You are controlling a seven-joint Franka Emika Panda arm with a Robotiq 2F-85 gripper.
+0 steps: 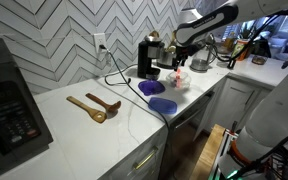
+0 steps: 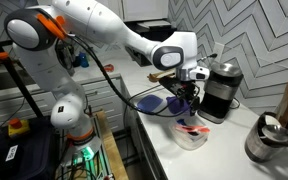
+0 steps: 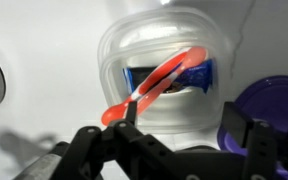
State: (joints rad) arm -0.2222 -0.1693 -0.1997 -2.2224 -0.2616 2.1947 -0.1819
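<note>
Black fingers [image 3: 89, 150] of my claw [image 3: 169, 150] fill the bottom of the wrist view, spread wide and pinching nothing. Just past them a red spoon [image 3: 164, 82] lies slanted in a clear tub [image 3: 119, 50], its near end poking over the rim close to one finger; they do not touch. A purple bowl [image 3: 274, 105] sits beside the tub. The spoon looks placed and free of my grip; my claw is already clear above the tub. In both exterior views my arm stretches out over the white bench [image 1: 74, 125], wrist bent so the claw points down at the tub, next to a coffee maker [image 2: 219, 90].
</note>
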